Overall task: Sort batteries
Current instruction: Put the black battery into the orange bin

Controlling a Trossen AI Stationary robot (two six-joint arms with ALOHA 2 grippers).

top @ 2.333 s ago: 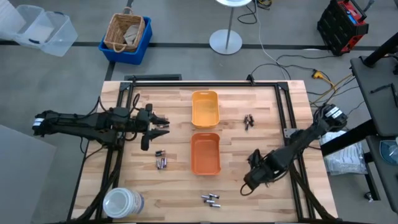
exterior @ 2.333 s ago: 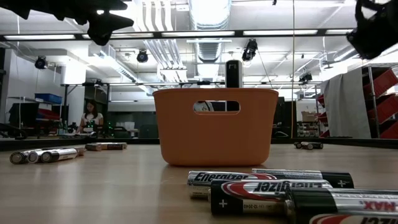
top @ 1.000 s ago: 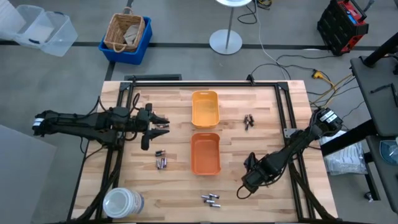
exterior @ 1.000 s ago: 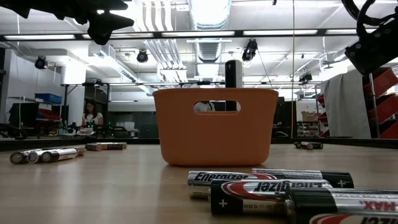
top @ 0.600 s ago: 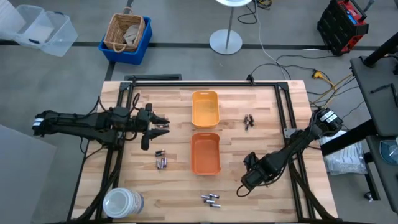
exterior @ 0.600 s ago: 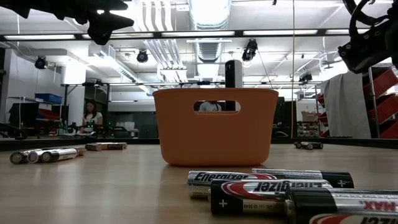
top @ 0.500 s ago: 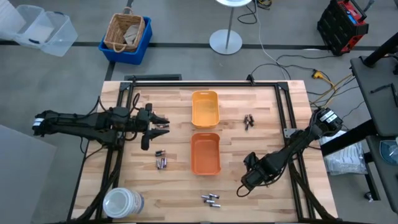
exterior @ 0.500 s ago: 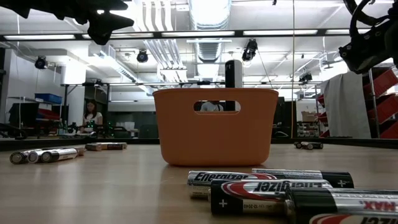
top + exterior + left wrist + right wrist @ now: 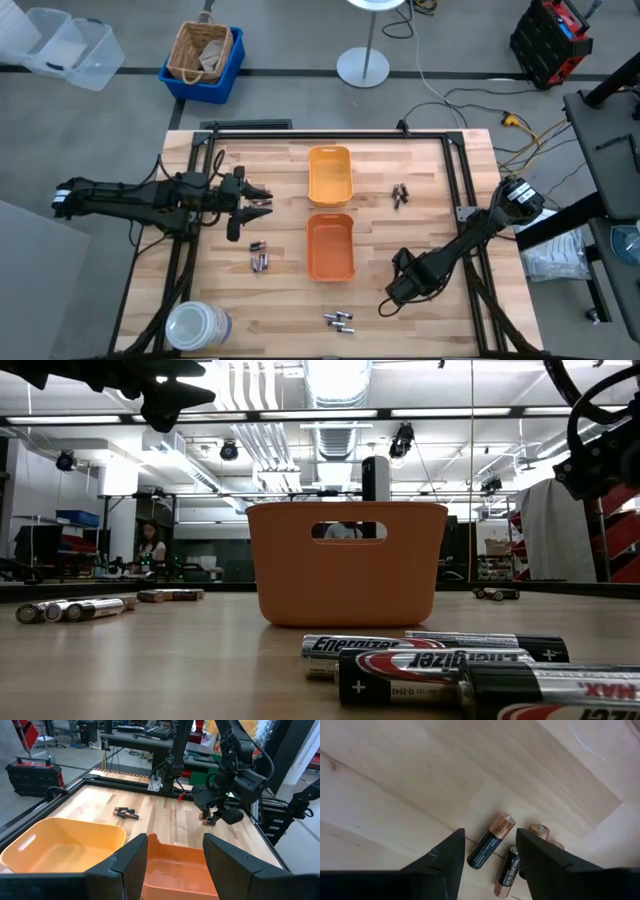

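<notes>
**Right gripper poised over a battery cluster: risks of the coming grasp**

Pale wooden tabletop, seen from above, with the orange rectangular plastic tray at its middle as landmark. Just beyond this tray, end to end with it, lies a yellow-orange rectangular plastic tray. The small cylindrical batteries lie in loose groups on the wood around the orange tray: one group just to its left, one near the front edge below it, and one off to the right, level with the gap between the trays.

The right gripper hangs low to the right of the front group, its fingers spread apart and empty. In the right wrist view, copper-topped black batteries lie close together between and just past the fingers. Whether the fingertips touch the wood cannot be told.

Judged risks: the cells lie so close together that closing may catch two at once, or nudge a neighbour and set it rolling along the wood. A fingertip meeting a battery's rounded side could also squeeze it out of the grasp.

The left gripper waits to the left of the trays, fingers apart, holding nothing.
</notes>
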